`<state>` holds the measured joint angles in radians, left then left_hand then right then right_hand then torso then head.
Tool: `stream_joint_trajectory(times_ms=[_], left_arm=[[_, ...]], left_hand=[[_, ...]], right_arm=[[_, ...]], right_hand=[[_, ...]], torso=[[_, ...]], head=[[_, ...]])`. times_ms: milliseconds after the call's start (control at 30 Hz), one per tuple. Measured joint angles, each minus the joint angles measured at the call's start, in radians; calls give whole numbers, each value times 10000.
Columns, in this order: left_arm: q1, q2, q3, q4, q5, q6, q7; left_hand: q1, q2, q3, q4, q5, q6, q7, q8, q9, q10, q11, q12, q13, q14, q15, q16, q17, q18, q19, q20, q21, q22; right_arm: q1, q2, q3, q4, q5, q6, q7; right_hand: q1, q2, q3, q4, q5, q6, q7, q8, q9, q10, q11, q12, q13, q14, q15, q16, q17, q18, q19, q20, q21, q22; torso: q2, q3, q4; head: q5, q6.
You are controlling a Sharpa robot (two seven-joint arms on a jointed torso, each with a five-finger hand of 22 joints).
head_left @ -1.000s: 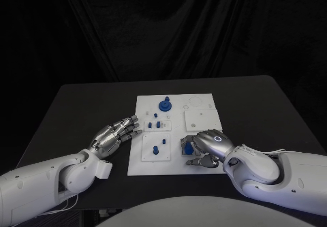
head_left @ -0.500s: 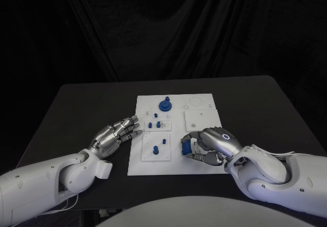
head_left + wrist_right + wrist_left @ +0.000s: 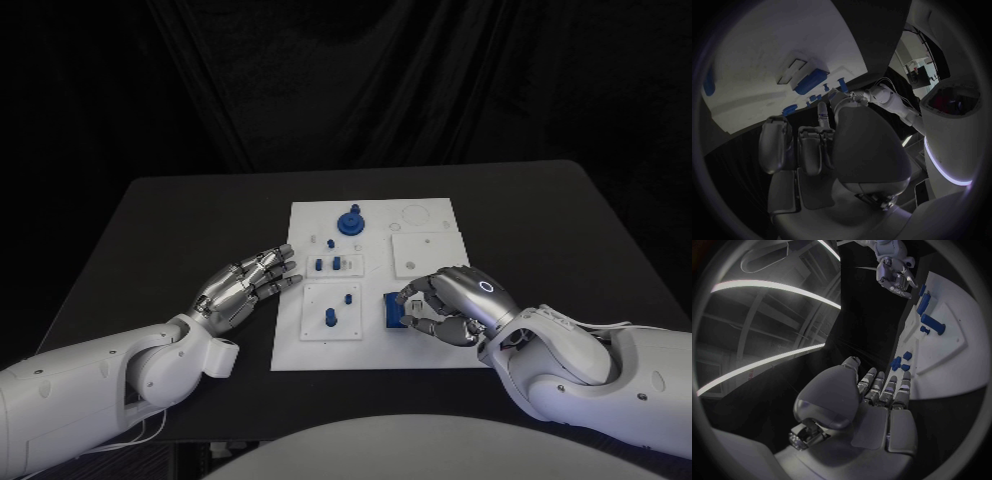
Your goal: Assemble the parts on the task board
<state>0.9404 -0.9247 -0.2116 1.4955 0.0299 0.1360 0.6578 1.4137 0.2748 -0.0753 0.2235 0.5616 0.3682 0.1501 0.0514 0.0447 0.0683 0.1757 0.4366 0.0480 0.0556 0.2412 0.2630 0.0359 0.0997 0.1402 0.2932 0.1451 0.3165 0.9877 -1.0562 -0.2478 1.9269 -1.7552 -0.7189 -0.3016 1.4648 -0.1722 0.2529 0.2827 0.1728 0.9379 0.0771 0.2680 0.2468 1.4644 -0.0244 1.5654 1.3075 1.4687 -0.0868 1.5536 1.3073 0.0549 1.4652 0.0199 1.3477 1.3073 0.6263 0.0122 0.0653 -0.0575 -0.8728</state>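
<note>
White rectangular task board point(image 3: 433, 352) lies mid black worktop point(image 3: 173, 220). Right hand point(image 3: 450, 303) curls its fingers point(image 3: 418, 322) around a blue block part point(image 3: 392, 310) at the board's near-right area. Left hand point(image 3: 248, 283) hovers beside the board's left edge, fingers spread, holding nothing.

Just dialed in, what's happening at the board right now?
The right hand is curled over a blue part at the near right of the white task board; whether it actually grips the part is hard to tell. The left hand hovers open beside the board's left edge, holding nothing. Other blue parts, including a larger one at the far end, sit on the board.
</note>
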Motion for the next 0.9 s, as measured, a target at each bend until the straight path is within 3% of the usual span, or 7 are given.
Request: stream_joint_trajectory(times_ms=[33,167,200,333,433,567,900], left_arm=[[0,0,0,0,0,0,0],[0,0,0,0,0,0,0],[0,0,0,1,0,0,0],[-1,0,0,5,0,0,0],[-1,-4,0,6,0,1,0],[-2,-5,0,6,0,3,0],[-3,-2,0,5,0,8,0]], left_hand=[[0,0,0,0,0,0,0,0,0,0,0,0,0,0,0,0,0,0,0,0,0,0],[0,0,0,0,0,0,0,0,0,0,0,0,-1,0,0,0,-1,0,0,0,0,-1],[0,0,0,0,0,0,0,0,-1,0,0,0,-1,0,0,0,-1,0,0,0,0,-1],[0,0,0,0,0,0,0,0,-1,-23,23,0,-1,0,0,40,-2,0,0,0,0,14],[0,0,0,0,0,0,0,0,-1,-38,37,0,-1,0,0,40,-2,0,0,0,0,15],[0,0,0,0,0,0,0,0,-2,-37,37,0,-2,0,0,40,-2,-1,0,0,0,15],[0,0,0,-1,0,-1,0,0,-2,-37,37,0,-3,0,0,40,-4,0,0,0,0,15]], right_arm=[[0,2,0,-11,15,15,-11],[0,42,-2,-83,68,116,-96],[0,55,-2,-99,76,138,-120],[0,93,-2,-156,98,204,-205],[0,118,-2,-200,110,248,-276],[0,212,-2,-282,126,335,-379],[0,430,-2,-436,142,573,-526]], right_hand=[[73,-42,29,-29,8,137,17,0,5,5,72,0,0,-33,43,0,0,-1,18,47,0,0],[175,-93,96,-41,-3,378,21,0,50,20,86,0,-1,-48,58,0,0,-1,16,88,0,0],[249,-108,117,-62,-91,450,33,0,79,20,86,0,-1,-19,87,0,0,-2,15,89,0,0],[641,218,320,-265,-682,885,-17,236,349,26,161,0,-1,-47,130,0,0,-1,1,145,107,0],[788,239,403,-348,-1130,930,-35,360,491,26,161,0,-1,-47,130,0,0,-1,16,161,117,4],[788,239,431,-320,-1155,1055,-88,563,648,26,161,0,-2,-47,130,0,0,-1,16,161,116,8],[788,238,497,-249,-1155,1069,-101,622,738,26,161,0,3,-46,130,-1,0,-1,16,160,116,7]], torso=[[0,0,0],[0,0,1],[0,0,1],[0,0,2],[0,0,2],[0,0,2],[0,0,2]], head=[[0,0],[4,0],[4,0],[4,0],[4,0],[-4,0],[-19,0]])
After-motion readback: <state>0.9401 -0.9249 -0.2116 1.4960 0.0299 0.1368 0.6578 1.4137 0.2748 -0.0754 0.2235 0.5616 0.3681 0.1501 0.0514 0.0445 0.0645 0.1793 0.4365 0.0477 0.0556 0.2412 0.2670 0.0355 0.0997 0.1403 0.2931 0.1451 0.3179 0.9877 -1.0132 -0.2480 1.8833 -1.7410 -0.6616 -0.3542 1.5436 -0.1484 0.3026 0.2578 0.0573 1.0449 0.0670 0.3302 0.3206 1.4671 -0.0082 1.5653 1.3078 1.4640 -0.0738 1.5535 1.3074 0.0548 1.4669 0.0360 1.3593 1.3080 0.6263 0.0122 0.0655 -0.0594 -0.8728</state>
